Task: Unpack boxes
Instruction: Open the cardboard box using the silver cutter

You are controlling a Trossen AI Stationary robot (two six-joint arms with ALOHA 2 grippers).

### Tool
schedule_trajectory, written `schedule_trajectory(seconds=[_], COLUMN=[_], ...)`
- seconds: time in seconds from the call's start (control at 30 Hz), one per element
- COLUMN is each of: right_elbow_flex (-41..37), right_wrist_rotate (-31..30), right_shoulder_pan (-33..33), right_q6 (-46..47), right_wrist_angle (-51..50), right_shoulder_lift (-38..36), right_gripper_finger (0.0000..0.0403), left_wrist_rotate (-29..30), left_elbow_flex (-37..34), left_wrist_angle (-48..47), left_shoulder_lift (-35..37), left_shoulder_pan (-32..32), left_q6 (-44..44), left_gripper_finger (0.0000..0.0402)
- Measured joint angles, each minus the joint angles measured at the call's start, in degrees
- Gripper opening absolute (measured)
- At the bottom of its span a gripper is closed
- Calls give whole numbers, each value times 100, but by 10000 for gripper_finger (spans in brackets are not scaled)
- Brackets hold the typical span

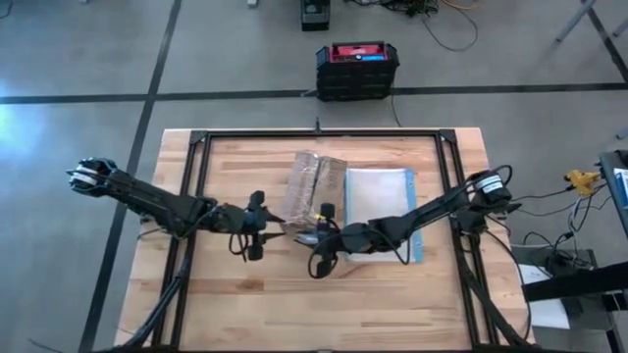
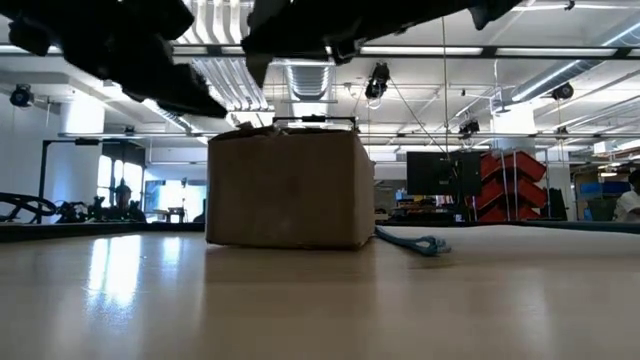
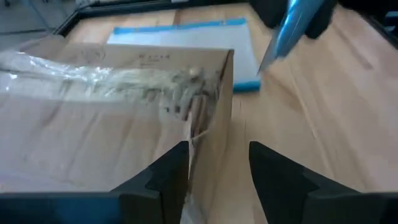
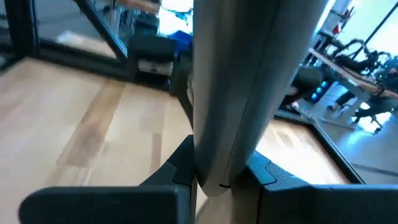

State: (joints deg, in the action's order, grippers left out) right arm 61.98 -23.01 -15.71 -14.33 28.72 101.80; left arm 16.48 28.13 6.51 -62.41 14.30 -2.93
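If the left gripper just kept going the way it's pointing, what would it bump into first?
Probably the cardboard box: the left gripper points at its taped corner edge, fingers apart on either side. Depth is hard to judge.

— What colour's the box (image 1: 316, 184)?
— Plain brown, shiny clear tape (image 3: 93, 81) across its top.
— The pouch (image 1: 381, 201) beside it?
— Clear, blue-edged.
— And the table (image 1: 245, 294)?
— Pale wood with a black frame (image 1: 324, 134). Behind it, a black-and-red case (image 1: 357, 67).

Wooden table (image 1: 235, 304) — box (image 1: 316, 184), clear pouch (image 1: 378, 201)
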Motion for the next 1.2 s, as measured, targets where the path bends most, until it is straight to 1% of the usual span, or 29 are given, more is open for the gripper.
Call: schedule_trajectory(seconds=[0.03,0.1,0.17,0.27,0.33,0.4,0.47,0.53,0.63,0.83,0.93,1.2], right_elbow_flex=[15,133,107,170,129,163,132,138,130,118,127,109], right_wrist_rotate=[7,4,-73,-58,-102,-110,-122,-61,-63,-124,-102,-105], right_shoulder_pan=[18,88,112,212,217,236,224,253,265,226,205,187], right_q6=[-11,-25,-58,-38,-67,-37,-94,-102,-73,-56,-55,18], right_wrist_angle=[-19,114,-33,23,-93,41,-56,-69,-132,-185,-206,-300], right_shoulder_lift=[1,128,139,335,294,315,239,260,257,249,202,135], right_gripper_finger=[42,42,42,42,42,42,42,42,42,42,42,42], left_wrist_rotate=[-6,-24,-48,-51,-35,-26,51,103,159,202,212,365], left_elbow_flex=[-3,-102,-94,-182,-154,-178,-136,-156,-137,-102,40,33], left_wrist_angle=[97,5,270,179,384,287,491,442,630,491,522,404], left_shoulder_lift=[-27,-2,-153,-226,-372,-370,-518,-545,-678,-682,-654,-481], left_shoulder_pan=[-6,-10,-60,-73,-80,-80,-87,-91,-109,-109,-109,-113], left_q6=[38,50,97,100,99,98,119,165,190,149,100,187], left_gripper_finger=[159,162,164,164,162,160,159,158,161,170,172,163])
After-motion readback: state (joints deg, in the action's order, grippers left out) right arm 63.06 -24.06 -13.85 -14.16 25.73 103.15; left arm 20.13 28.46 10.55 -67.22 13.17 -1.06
